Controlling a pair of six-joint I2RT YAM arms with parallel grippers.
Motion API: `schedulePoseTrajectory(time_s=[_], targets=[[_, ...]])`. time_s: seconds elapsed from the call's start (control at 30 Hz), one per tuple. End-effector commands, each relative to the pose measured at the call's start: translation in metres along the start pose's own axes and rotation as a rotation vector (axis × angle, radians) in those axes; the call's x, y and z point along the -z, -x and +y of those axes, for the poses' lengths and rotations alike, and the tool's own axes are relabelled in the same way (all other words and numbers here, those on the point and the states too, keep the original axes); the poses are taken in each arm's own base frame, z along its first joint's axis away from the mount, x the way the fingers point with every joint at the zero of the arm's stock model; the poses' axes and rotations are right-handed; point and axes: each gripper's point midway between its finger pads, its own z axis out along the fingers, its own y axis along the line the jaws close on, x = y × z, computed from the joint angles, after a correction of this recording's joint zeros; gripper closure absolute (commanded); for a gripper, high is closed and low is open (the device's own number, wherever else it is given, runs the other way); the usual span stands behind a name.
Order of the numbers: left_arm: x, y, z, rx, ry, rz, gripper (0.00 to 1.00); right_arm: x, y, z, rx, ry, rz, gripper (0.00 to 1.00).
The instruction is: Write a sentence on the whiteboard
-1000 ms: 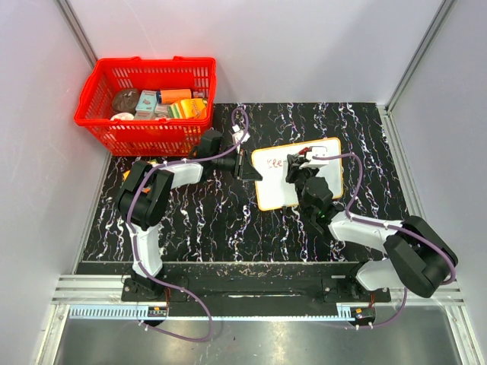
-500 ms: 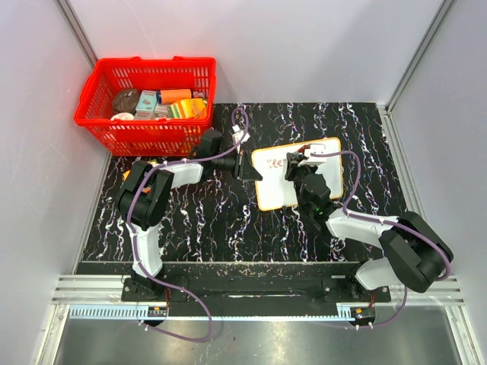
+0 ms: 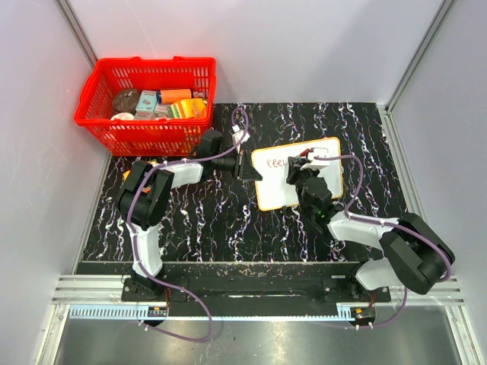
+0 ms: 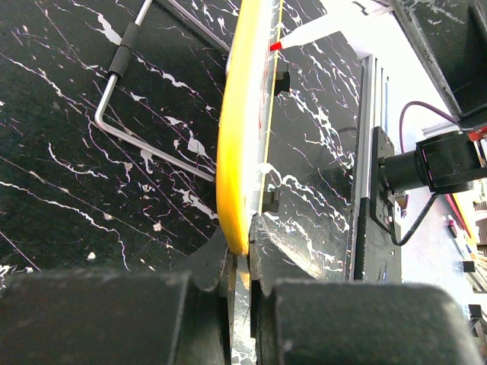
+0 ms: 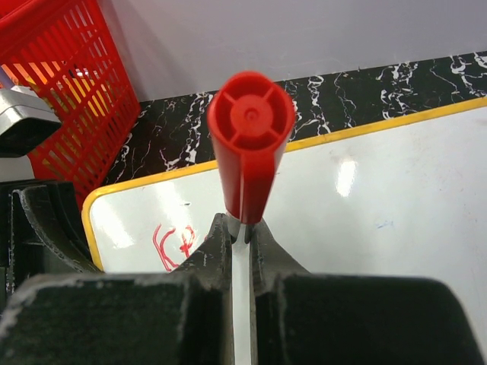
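Whiteboard [image 3: 271, 188] on black marbled table [image 3: 190, 220], grey walls [image 3: 304, 46]; left hand [image 3: 249, 169] clamps rim, right hand [image 3: 301, 164] grips marker [image 5: 249, 129].

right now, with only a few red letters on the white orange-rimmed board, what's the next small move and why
Probably ease the red marker in the right gripper a little rightward along the top line. Only a few red letters sit near the flat white whiteboard's top left corner, bare board lies beyond them, and the left gripper clamps the rim steady.
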Motion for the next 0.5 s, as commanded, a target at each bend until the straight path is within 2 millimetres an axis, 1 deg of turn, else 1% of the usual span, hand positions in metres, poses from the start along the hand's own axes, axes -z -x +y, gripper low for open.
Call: schedulePoseTrajectory(time_s=[0.0,0.33,0.43,0.47], targets=[[-0.010,-0.037,0.029,-0.032,0.084,0.078,1.00,0.006,-0.009,-0.013,-0.017,-0.041,0.023,1.00],[-0.010,-0.038,0.029,-0.029,0.083,0.082,1.00,0.024,-0.031,-0.027,-0.052,-0.051,0.076,1.00],[-0.011,-0.038,0.029,-0.029,0.084,0.083,1.00,0.027,-0.033,-0.028,-0.058,-0.053,0.078,1.00],[-0.010,-0.038,0.029,-0.029,0.083,0.082,1.00,0.027,-0.030,-0.027,-0.060,-0.048,0.073,1.00]])
